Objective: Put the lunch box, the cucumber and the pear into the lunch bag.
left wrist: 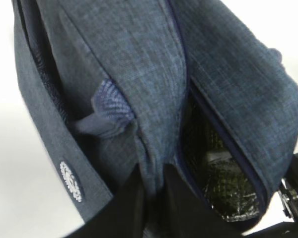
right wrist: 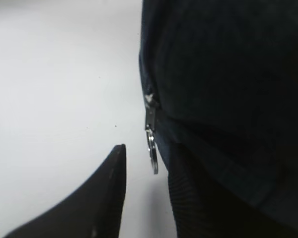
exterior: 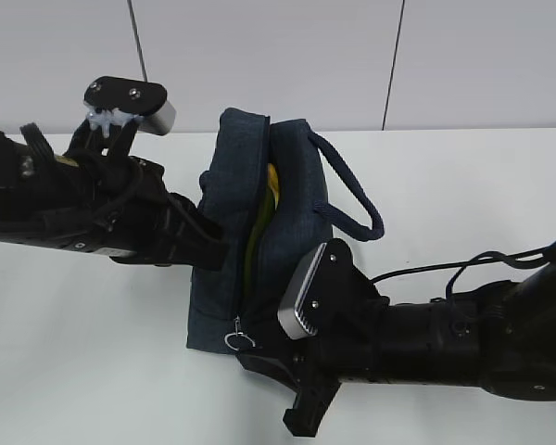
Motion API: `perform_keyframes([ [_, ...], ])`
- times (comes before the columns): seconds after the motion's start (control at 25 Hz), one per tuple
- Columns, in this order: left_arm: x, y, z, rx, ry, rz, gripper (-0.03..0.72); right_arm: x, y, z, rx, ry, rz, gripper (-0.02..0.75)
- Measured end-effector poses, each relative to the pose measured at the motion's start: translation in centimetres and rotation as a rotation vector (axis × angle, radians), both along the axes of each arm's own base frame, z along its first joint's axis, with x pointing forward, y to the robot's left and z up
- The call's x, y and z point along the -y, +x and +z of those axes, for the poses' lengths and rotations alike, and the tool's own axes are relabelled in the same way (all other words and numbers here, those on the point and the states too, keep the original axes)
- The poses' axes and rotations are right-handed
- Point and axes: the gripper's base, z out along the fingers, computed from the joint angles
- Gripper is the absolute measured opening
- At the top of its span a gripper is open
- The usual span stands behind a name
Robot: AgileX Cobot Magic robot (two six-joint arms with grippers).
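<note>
The lunch bag (exterior: 287,222) stands on the white tabletop (exterior: 463,195) between the two arms, its top zipper open along its length. The left tool (left wrist: 151,186) is pressed together on a fold of the navy fabric beside the opening, holding that side of the bag. Just to the right of this tool, the gap shows a dark, shiny lining and a pale shape deep inside, too dim to name. In the exterior view, a yellow-green strip (exterior: 271,190) shows through the slit; which item it is cannot be told.

The right tool (right wrist: 146,193) sits at the bag's near end with its fingers apart. The silver ring pull (right wrist: 152,148) hangs between them, touching neither clearly; one finger (right wrist: 107,198) lies on the tabletop side, the other against the bag. The padded loop handle (exterior: 357,199) droops over the bag's far side, beyond the right tool.
</note>
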Motion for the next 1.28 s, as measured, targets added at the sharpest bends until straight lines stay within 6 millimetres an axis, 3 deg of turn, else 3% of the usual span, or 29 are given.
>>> perform_keyframes([
  [0.48,0.0,0.1,-0.1,-0.007,-0.006,0.008,0.003,-0.1,-0.2,-1.4,-0.051,-0.022,0.02,0.244],
  [1.28,0.0,0.1,-0.1,-0.006,-0.009,0.011,0.003,-0.7,0.6,-0.7,-0.053,0.029,0.018,0.244],
])
